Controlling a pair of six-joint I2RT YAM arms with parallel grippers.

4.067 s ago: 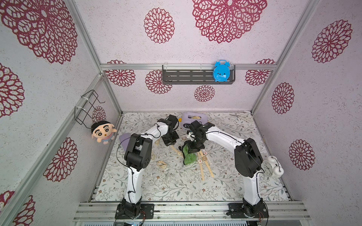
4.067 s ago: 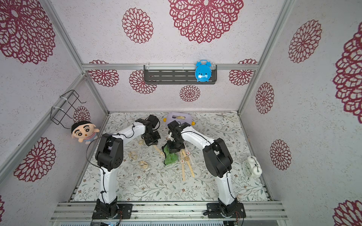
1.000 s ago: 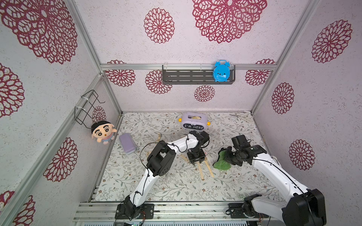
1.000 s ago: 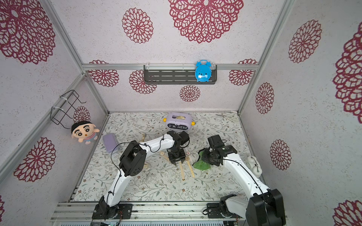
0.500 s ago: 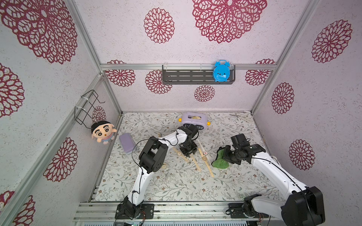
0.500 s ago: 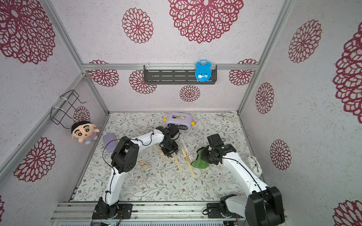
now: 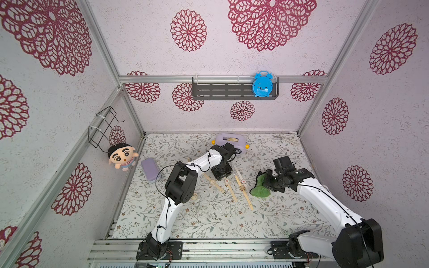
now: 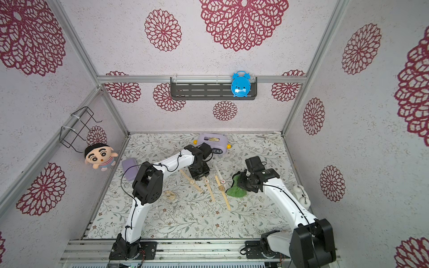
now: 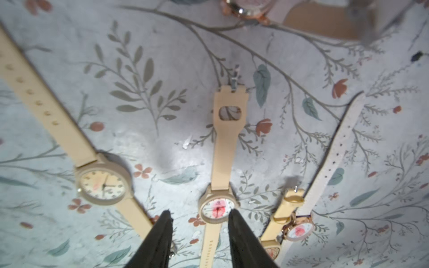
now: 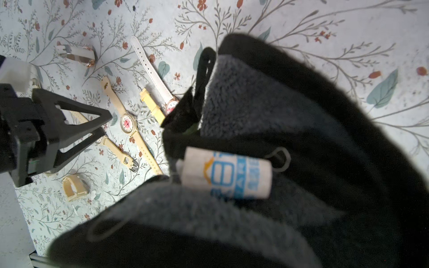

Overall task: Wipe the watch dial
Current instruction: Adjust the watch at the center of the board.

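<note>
A beige-strapped watch (image 9: 217,208) lies flat near the middle of the table (image 7: 209,220). Its white dial is smeared red, which is clear in the left wrist view but only a speck in both top views. The left end effector (image 9: 200,211) is over it, jaws narrowly apart, with a black finger (image 9: 162,236) on each side of the strap just below the dial; contact cannot be told. A cream watch (image 9: 102,185) and a rose-gold watch (image 9: 298,229), also marked red, lie alongside. Just beside them the right end effector (image 7: 264,182) is clamped on a green cloth (image 7: 260,192). The right wrist view shows that cloth as a dark fleecy bulk with a white and blue label (image 10: 226,178). The table is printed with leaves and small flowers. The pale walls (image 7: 232,58) carry red rosettes, with a blue alarm clock (image 7: 262,84) on a dark shelf (image 7: 220,91) and a doll (image 7: 121,156) on a side wall
</note>
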